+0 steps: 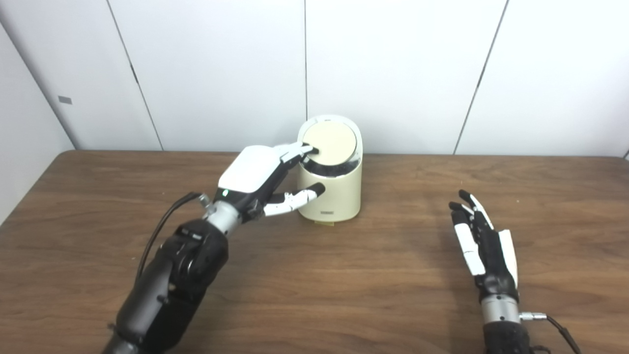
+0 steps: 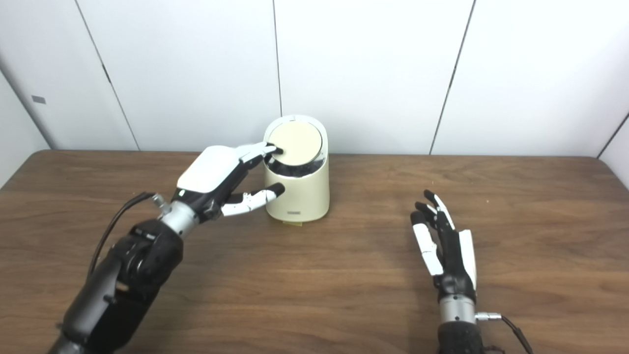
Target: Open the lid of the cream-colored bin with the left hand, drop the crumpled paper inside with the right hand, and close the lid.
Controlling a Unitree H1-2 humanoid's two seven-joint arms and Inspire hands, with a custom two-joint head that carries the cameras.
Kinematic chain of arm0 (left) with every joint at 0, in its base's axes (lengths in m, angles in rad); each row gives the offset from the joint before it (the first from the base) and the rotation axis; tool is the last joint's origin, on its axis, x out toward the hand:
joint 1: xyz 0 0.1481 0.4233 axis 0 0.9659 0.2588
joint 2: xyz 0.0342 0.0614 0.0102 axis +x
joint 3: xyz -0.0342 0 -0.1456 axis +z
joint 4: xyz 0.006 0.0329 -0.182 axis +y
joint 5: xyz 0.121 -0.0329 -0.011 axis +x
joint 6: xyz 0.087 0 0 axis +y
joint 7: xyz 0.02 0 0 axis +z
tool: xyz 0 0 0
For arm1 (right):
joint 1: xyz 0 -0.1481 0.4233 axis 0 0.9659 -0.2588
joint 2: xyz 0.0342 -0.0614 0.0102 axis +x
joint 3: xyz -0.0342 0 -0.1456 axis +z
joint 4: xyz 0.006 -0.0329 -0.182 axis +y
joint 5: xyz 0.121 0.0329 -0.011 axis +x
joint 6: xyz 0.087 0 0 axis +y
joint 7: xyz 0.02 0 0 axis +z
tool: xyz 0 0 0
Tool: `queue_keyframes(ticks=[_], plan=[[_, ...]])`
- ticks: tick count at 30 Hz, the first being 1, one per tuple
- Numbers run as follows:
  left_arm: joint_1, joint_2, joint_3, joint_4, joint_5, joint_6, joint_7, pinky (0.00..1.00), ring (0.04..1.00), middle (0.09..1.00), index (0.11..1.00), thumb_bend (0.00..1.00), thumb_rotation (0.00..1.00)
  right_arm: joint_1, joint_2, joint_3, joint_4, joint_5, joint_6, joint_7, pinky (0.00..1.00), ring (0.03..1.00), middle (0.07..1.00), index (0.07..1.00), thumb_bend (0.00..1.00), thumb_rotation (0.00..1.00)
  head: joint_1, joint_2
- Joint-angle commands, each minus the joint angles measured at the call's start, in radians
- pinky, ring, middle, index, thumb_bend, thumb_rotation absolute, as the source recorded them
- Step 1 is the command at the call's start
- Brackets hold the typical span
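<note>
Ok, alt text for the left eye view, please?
The left hand touches the lid of the cream bin on a wooden table. The right hand rests open, apart, holding nothing.

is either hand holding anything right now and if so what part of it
Nothing is held. The left hand only touches the bin: fingertips on the left edge of its lid, thumb clear of the side. The right hand is open and empty over the table.

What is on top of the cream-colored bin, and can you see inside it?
A round lid covers the cream-colored bin, and the left hand has fingertips on its edge. The lid hides the inside.
</note>
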Motion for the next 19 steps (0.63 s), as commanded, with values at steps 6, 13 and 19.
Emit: queue_keyframes(ticks=[6,13,19], plan=[[0.07,-0.032,0.18,-0.108,-0.277,0.048,0.04,0.87,0.951,0.955,1.0,0.37,0.83,-0.022,-0.015,0.013,-0.027,0.001,-0.038,0.009,0.89,0.842,0.83,0.896,0.55,1.0,0.0,-0.003],[0.219,-0.05,0.279,-0.19,-0.407,0.082,0.072,0.97,0.957,0.945,1.0,0.37,0.93,-0.025,-0.018,0.013,-0.026,0.034,-0.036,0.034,0.87,0.86,0.843,0.897,0.54,1.0,0.01,0.0],[0.335,-0.117,0.303,-0.176,-0.495,0.067,0.116,0.94,0.95,0.96,1.0,0.4,0.97,-0.023,-0.021,0.015,-0.027,0.095,-0.048,0.082,0.83,0.885,0.874,0.898,0.53,0.96,0.003,0.002]])
